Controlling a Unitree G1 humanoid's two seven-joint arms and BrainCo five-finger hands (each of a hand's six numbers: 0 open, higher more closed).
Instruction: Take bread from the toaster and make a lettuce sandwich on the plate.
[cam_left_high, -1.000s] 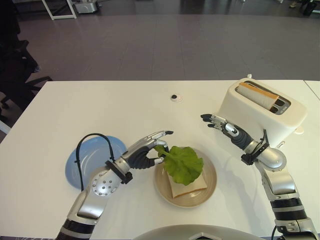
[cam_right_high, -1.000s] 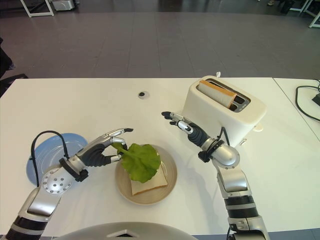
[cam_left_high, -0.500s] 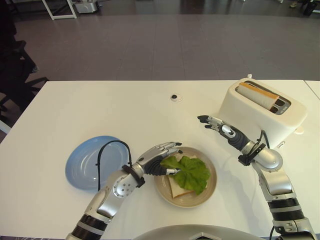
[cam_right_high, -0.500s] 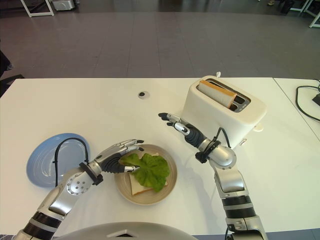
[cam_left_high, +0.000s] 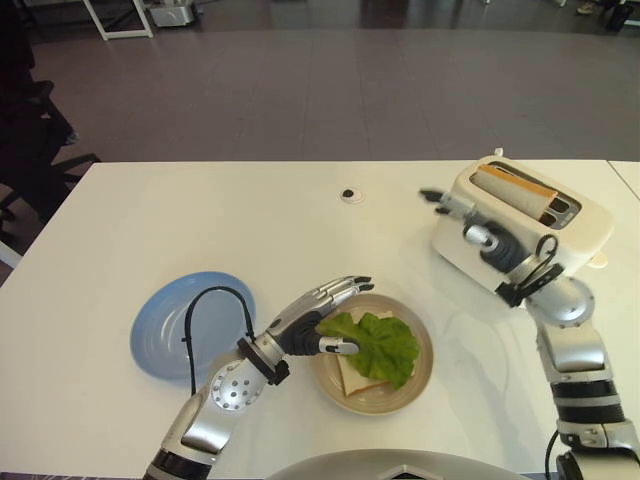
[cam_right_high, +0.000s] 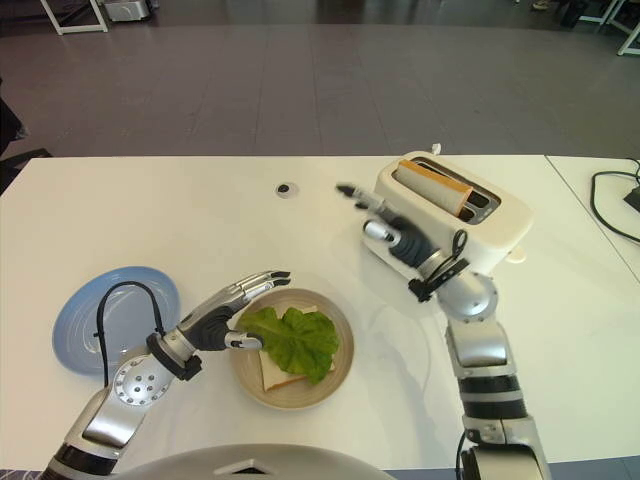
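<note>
Lettuce (cam_left_high: 378, 342) is now flat on the bread (cam_left_high: 358, 383) on the plate (cam_left_high: 421, 366), near the desk's front edge. My left hand (cam_left_high: 305, 318) has spread its fingers and grips nothing. My right hand (cam_left_high: 478, 232), fingers straight and empty, just swung up against the toaster (cam_left_high: 572, 236) by the right edge. I reckon the second slice (cam_left_high: 515, 190) is next.

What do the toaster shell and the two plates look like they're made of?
Toaster: likely cream plastic, a smooth satin shell with soft highlights. Sandwich plate: beige, matte, thick rim, probably ceramic or melamine. Blue plate: smooth, slightly glossy, could be plastic or glazed ceramic.
</note>
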